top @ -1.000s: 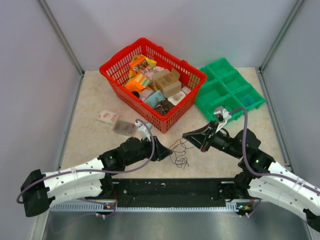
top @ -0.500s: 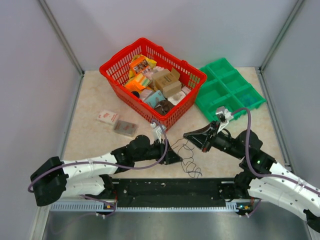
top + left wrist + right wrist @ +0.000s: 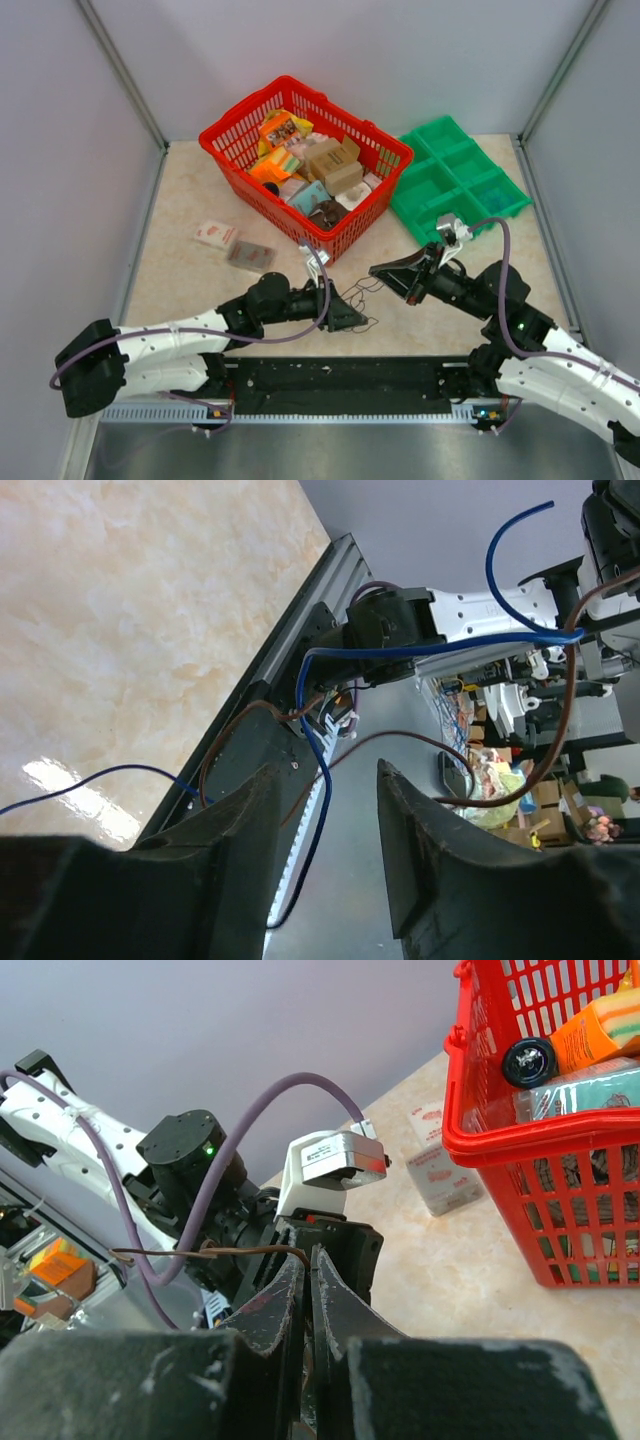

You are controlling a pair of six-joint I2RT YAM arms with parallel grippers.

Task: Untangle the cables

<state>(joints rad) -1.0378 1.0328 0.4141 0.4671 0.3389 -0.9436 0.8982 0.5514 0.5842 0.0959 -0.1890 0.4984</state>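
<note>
The cables are a small tangle of thin dark wires hanging between my two grippers, near the table's front middle. My left gripper is open just left of and below the tangle. In the left wrist view a blue wire runs through the gap of the left gripper, touching neither finger, with a brown wire looping beyond. My right gripper is shut on a brown wire at its tips, holding it off the table.
A red basket full of packets stands at the back middle. A green compartment tray lies at the back right. Two small packets lie left of the basket. A black rail runs along the near edge.
My left arm has reached right to just under the tangle. The wires that trailed down toward the rail have drawn up into a smaller bunch. My right gripper has shifted slightly right.
</note>
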